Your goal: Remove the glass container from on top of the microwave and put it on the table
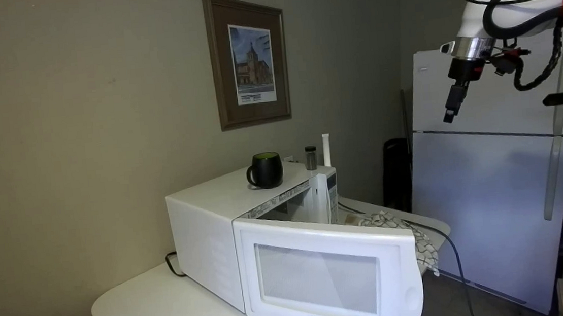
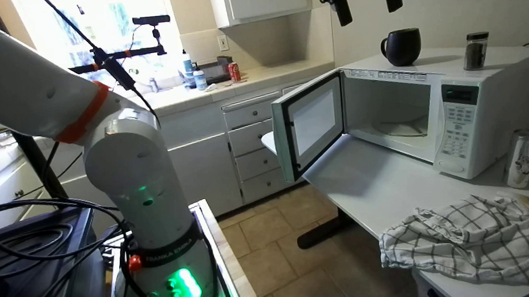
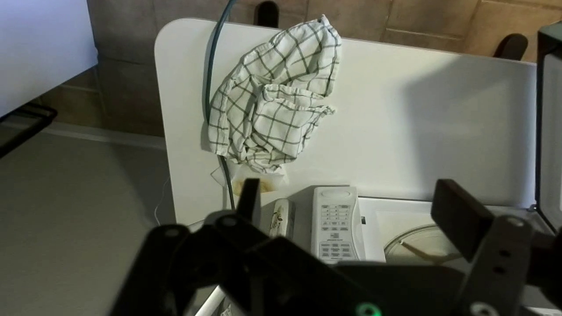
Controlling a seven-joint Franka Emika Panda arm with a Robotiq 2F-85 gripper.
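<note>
The microwave (image 1: 291,236) is white; the mug (image 2: 403,49) black; the cloth (image 3: 281,96) checked.

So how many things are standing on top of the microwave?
2. The glass jar is near the corner above the buttons; the black mug is nearer the open door. Something tiny could hide behind them.

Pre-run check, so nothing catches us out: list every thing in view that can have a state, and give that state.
End effector: open, holding nothing
Glass container: capped, upright on top of the microwave
Microwave door: swung open
Black mug: upright; contents not visible
Checked cloth: crumpled
Drinks can: upright
Refrigerator: shut
Kitchen drawers: shut
Robot base light: lit green
</note>
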